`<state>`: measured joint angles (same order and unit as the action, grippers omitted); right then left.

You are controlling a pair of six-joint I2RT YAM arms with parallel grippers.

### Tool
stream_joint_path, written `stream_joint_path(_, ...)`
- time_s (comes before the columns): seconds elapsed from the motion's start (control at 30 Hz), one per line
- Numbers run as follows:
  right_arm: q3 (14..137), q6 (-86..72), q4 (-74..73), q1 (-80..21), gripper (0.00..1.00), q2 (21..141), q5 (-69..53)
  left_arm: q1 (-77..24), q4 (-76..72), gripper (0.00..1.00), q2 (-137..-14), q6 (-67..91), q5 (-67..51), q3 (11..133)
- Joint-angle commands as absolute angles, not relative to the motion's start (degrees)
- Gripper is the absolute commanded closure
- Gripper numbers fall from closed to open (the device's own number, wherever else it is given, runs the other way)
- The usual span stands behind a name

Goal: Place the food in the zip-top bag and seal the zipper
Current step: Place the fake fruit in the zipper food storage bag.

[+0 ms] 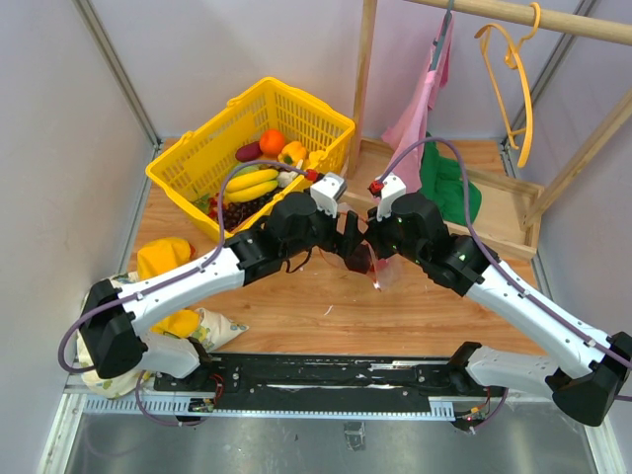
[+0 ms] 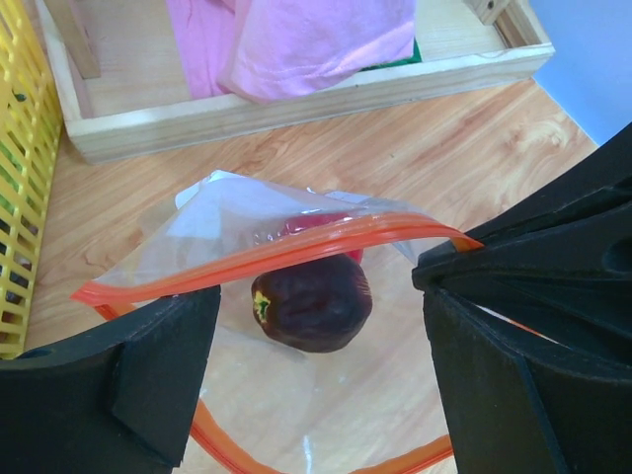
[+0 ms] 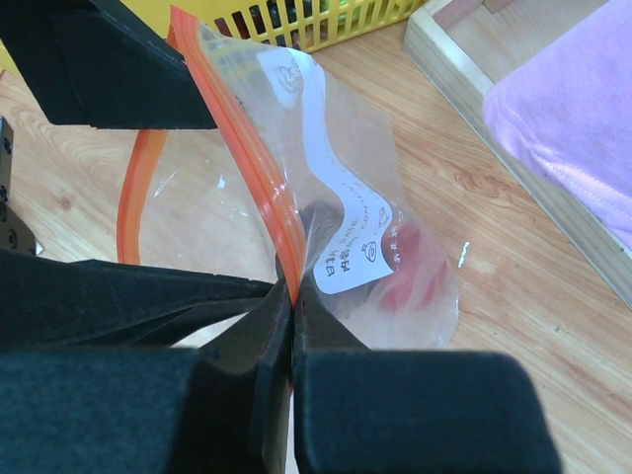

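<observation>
**Presently: bag mouth open, two pieces inside, zipper unsealed**

Right claw [image 3: 293, 306]: jaws fully closed, pinching one lip of the zipper [image 3: 252, 168] at its end. Left claw [image 2: 316, 336]: jaws wide, gripping nothing, one finger on each side of the bag's mouth.

Bag [image 2: 217, 232]: clear and crinkled, at mid-table [image 1: 296, 306] between the two claws. The pinched lip arches up and the other lip curves low, so the mouth gapes. A white label [image 3: 351, 237] with print is on one wall.

Contents of bag: one dark purple piece [image 2: 311, 301] with a yellow-green stem spot, and one red piece [image 3: 410, 267] behind it, seen through the plastic.

Basket [image 1: 202, 148]: yellow mesh, at the far left, well apart from the bag. It holds an orange [image 1: 272, 141], bananas [image 1: 252, 184], a pepper [image 1: 292, 152] and grapes [image 1: 237, 210].

Tray [image 2: 296, 104]: wooden, just beyond the bag, holding pink cloth [image 2: 316, 39].
</observation>
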<state>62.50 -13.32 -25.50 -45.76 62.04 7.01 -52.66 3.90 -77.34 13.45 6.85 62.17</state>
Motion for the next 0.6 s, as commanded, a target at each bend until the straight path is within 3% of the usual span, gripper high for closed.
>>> stream_joint_path(0.0, 63.48, -13.97, -24.78, -44.99, 0.99, 61.36, 7.99, -53.35, 7.44, 0.13, -75.18, 16.86, 7.05, 65.51)
stream_joint_path(0.57, 63.98, -13.85, -25.75, -44.97, 0.99, 61.71, 9.87, -53.53, 24.47, 0.2, -65.67, 27.27, 9.47, 63.05)
